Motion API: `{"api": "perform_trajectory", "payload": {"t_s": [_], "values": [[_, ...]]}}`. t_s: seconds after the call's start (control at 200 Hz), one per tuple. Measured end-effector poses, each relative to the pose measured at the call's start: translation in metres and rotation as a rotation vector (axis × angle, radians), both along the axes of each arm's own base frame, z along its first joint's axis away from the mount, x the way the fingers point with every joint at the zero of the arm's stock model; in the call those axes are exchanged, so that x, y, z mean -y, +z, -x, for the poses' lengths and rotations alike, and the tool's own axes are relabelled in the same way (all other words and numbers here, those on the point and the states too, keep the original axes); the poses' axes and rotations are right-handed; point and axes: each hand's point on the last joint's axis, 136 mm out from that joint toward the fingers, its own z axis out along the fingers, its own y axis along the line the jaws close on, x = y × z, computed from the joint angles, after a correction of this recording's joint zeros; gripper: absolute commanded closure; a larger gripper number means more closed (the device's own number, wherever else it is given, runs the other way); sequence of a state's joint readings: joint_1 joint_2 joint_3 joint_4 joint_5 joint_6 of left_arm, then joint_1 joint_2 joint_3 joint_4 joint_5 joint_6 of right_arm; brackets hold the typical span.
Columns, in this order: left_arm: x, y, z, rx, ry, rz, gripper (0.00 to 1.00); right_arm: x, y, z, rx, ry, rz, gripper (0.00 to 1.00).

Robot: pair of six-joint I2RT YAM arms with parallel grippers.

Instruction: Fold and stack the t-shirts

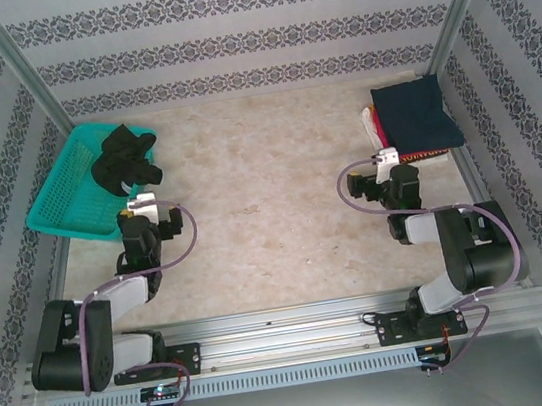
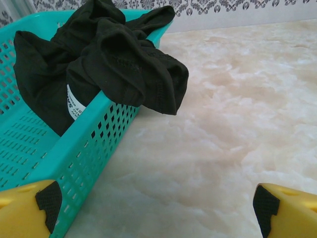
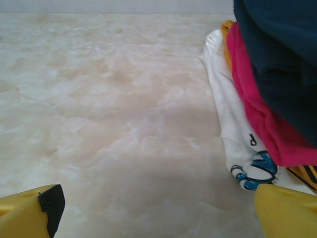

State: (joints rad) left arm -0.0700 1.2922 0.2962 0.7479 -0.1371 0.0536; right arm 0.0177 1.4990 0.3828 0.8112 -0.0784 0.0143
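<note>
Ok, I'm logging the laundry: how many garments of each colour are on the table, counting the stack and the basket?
Black shirt: 1
Navy shirt: 1
Pink-red shirt: 1
White shirt: 1
Yellow striped cloth: 1
Total: 5

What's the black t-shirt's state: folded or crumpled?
Crumpled: the black t-shirt lies bunched in the teal basket, part draped over its rim.

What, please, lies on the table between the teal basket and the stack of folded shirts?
Bare tabletop runs from the basket to the stack; the top view shows it.
</note>
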Motion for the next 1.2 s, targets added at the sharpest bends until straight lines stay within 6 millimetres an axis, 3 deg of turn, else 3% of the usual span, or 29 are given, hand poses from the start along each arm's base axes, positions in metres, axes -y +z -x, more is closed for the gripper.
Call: {"api": "perform_trajectory", "payload": {"t_s": [0.305,0.52,0.694,1.199], "values": [[0.011,-0.009,-0.026,-0.032,-0.078,0.023,0.00,0.007,0.006,-0.003,0.029,-0.019,0.003,0.02],[0.010,-0.049,-0.025,-0.095,-0.066,0.040,0.00,0.007,0.006,-0.003,0.030,-0.019,0.003,0.02],[-0.005,-0.043,-0.027,-0.063,0.015,0.050,0.00,0.007,0.006,-0.003,0.030,-0.020,0.000,0.02],[-0.007,-0.042,-0.027,-0.057,0.030,0.060,0.00,0.008,0.006,-0.003,0.029,-0.029,-0.001,0.02]]}}
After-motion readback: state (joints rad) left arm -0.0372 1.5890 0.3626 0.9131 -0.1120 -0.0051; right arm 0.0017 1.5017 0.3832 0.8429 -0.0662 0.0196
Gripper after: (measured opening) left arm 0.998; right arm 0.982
